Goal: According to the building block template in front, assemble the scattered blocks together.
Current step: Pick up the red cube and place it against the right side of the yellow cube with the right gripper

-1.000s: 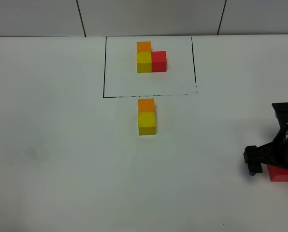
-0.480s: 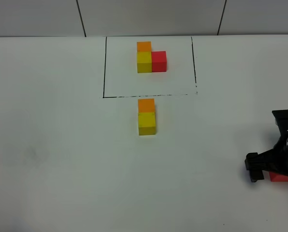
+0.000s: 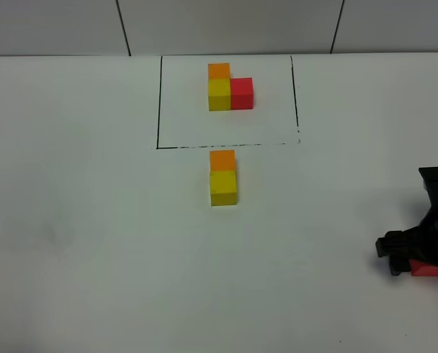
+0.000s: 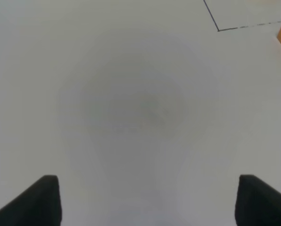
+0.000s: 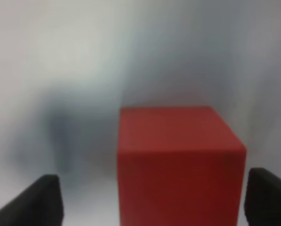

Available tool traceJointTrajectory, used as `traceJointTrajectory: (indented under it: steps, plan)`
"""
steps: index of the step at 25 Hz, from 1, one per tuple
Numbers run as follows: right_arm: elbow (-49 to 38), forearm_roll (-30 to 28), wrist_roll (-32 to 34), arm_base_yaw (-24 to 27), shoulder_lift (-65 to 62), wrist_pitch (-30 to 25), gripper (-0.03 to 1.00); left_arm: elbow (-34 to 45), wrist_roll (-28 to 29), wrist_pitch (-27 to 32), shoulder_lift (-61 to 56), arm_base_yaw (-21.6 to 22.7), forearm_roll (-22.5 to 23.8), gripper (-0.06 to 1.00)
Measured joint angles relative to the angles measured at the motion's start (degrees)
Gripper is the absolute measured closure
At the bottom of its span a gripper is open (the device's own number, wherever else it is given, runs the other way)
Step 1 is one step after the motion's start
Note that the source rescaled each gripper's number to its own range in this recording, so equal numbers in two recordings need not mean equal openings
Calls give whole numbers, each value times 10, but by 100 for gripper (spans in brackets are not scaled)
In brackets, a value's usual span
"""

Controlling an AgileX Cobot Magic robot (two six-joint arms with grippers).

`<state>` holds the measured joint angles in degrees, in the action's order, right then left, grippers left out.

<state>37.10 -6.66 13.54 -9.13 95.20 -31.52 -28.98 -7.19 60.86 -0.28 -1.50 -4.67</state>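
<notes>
Straddling the red block point(image 3: 429, 269) with the right gripper point(image 5: 152, 202), jaws spread

Found the right gripper low over the white table point(image 3: 79, 235), near its right edge in the high view, with the red block between the two dark fingertips point(image 5: 37, 200). Saw a clear gap between the block and one fingertip. Could not tell whether the other fingertip touched the block's side or stood just off it. Counted the jaws as spread, not pinching. Found the block flat on the table, well apart from the other loose blocks.

Found the orange block point(image 3: 223, 159) and the yellow block point(image 3: 223, 188) in mid-table, touching, orange on the far side and yellow on the near side. Placed the pair just in front of the near line of the black outline point(image 3: 159, 103). Found the template point(image 3: 230, 90) inside that outline, toward its far side: orange behind yellow, red against yellow's right face, forming an L. Noted the loose pair almost straight in front of the template's orange and yellow.

Found the left gripper point(image 4: 147, 202) only in its own wrist view, above bare table, jaws spread wide with nothing between them. Caught a corner of the outline and a sliver of the orange block at the edge of that view.
</notes>
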Motion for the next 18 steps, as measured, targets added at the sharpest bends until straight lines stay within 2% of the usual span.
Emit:
traceJointTrajectory:
  steps: [3, 8, 11, 14, 16, 18]
  plan:
    - [0, 0, 0, 0, 0, 0, 57, 0, 0, 0, 0, 0, 0, 24]
    - [0, -2, -1, 0, 0, -4, 97, 0, 0, 0, 0, 0, 0, 24]
    - [6, -20, -4, 0, 0, -12, 96, 0, 0, 0, 0, 0, 0, 24]
    - [50, -36, -26, -1, 1, -43, 96, 0, 0, 0, 0, 0, 0, 24]
    - [90, -40, -81, -9, 1, -70, 96, 0, 0, 0, 0, 0, 0, 24]
    - [130, -40, -190, -31, 2, -102, 96, 0, 0, 0, 0, 0, 0, 24]
